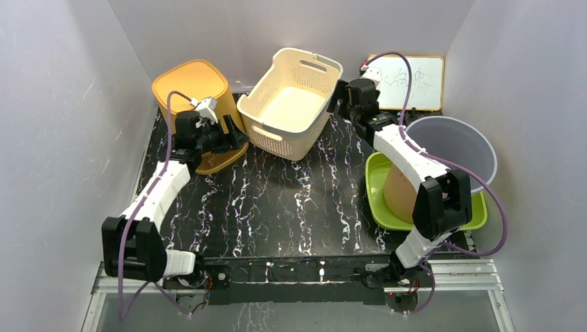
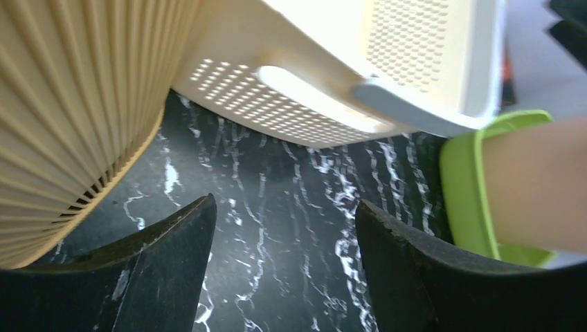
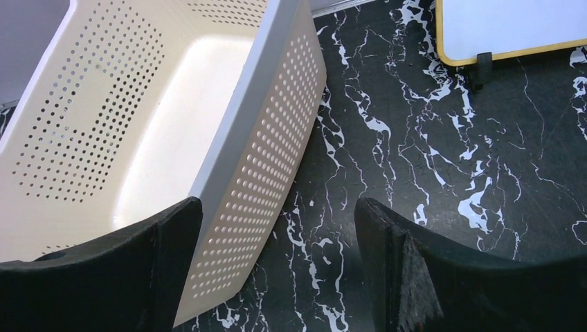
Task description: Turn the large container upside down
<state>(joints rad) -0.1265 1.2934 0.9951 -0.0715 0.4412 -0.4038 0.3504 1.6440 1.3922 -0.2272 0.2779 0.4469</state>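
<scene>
Left tool: fingers spread wide, gap bare, only the black marbled counter under it. It touches nothing that I can see. It sits well above the counter, just beside the orange ribbed bin on its left.

Right tool: fingers also spread wide, gripping nothing. The perforated right wall of the cream laundry basket runs into the gap on the left-finger side; contact cannot be told.

Cream laundry basket: at back centre of the counter, tilted, mouth facing up, not inverted. It lies between the two tools, ahead of and above the left tool, with its right rim at the right tool. The orange ribbed bin is close on its left; the green tray and grey bucket are to its right
</scene>
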